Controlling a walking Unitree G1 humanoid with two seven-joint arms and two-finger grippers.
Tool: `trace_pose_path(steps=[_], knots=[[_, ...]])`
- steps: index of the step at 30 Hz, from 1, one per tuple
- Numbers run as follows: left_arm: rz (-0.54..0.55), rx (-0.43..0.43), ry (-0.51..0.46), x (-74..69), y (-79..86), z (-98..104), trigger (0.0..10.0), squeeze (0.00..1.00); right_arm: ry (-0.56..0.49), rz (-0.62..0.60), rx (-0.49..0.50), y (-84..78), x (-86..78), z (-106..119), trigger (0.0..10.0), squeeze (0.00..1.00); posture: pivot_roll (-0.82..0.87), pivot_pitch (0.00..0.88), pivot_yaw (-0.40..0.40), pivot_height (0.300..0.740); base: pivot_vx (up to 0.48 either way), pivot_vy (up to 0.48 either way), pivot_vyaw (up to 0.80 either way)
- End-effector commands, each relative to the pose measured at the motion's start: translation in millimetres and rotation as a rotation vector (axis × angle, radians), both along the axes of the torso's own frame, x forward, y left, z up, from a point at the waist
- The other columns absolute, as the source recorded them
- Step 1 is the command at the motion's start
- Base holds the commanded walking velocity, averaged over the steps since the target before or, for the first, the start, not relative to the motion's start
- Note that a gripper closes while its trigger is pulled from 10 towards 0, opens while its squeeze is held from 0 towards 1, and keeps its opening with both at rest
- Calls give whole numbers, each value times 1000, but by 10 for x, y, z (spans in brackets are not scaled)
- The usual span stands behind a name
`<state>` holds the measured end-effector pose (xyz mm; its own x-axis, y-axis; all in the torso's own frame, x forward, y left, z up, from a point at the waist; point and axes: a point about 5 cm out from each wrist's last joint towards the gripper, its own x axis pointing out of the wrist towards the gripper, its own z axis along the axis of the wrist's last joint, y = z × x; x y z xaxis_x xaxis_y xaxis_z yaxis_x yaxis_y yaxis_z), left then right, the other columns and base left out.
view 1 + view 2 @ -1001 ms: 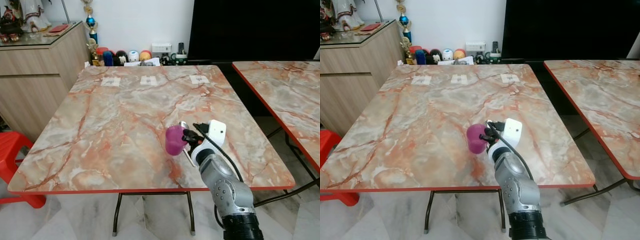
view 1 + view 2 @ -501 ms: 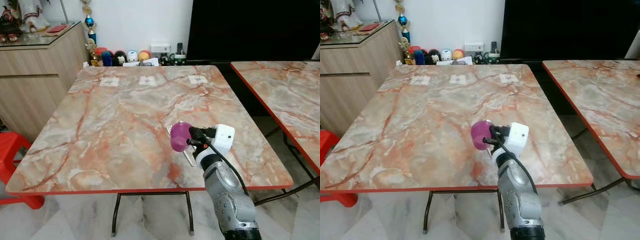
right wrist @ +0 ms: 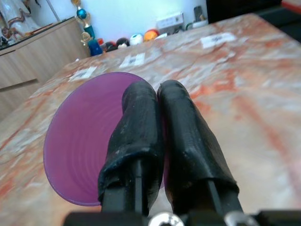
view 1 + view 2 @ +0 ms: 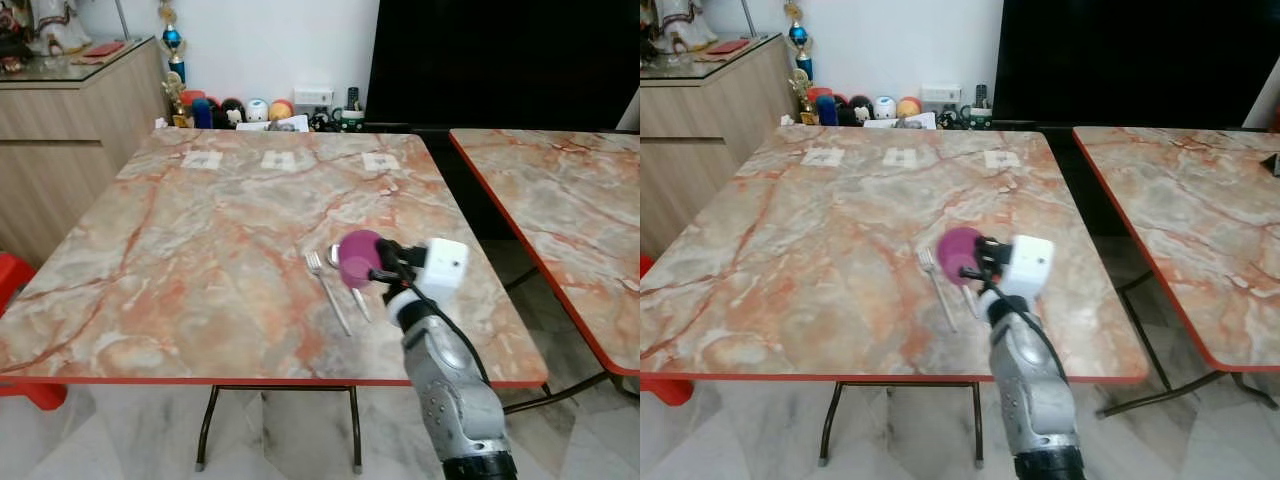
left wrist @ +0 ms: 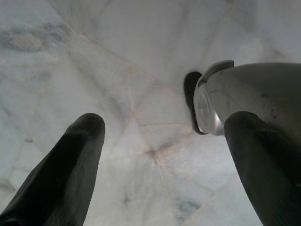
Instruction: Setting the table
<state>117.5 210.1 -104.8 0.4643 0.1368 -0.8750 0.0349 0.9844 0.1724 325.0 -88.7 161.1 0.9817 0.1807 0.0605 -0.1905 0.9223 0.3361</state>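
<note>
Two pieces of cutlery lie on your near marble table [image 4: 200, 250]: a fork [image 4: 327, 290] and, just beside it, a spoon [image 4: 345, 275] partly hidden behind the cup.

Item: purple cup [image 4: 358, 258]. You have it in the right gripper [image 4: 383, 272], raised over the table's near right part, above the spoon, with its mouth turned toward the wrist camera. In the right wrist view the two black fingers [image 3: 141, 127] sit pressed close together across the cup's [image 3: 84, 141] rim, clamped on its wall.

Item: left gripper [image 5: 160, 155]. Your left arm hangs idle; its wrist view shows the two fingers spread wide apart with nothing between them, over pale marble floor [image 5: 117, 70], with a silver part of the robot's body close by.

Item: three small white labels [image 4: 279, 159] in a row near the table's far edge.

Item: second marble table [image 4: 560, 210] to your right, apart from the first.

Item: wooden sideboard [image 4: 70, 120] at far left; small trophies and coloured toys [image 4: 230, 108] against the wall behind the table.

Item: red stool [image 4: 12, 275], at the left edge.
</note>
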Motion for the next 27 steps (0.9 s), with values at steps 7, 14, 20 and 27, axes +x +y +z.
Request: trace_pose_path(steps=[7,14,20,27], knots=[[-36,-49,37,-65,-177,-49,10000,0,-22,-49,-30,-128,9,22,10000,0,-19,0,-17,740,0,-480,0],[-43,-46,40,-71,-175,-51,10000,0,-26,-71,-50,-163,-7,4,10000,0,-20,0,-11,740,0,-480,0],[-50,-40,43,-74,-162,-50,10000,0,-33,-91,-58,-197,-10,0,10000,0,-20,0,-1,740,0,-480,0],[-59,-36,47,-81,-150,-50,10000,0,-30,-128,-76,-281,-7,-22,10000,0,-25,0,6,740,0,-480,0]])
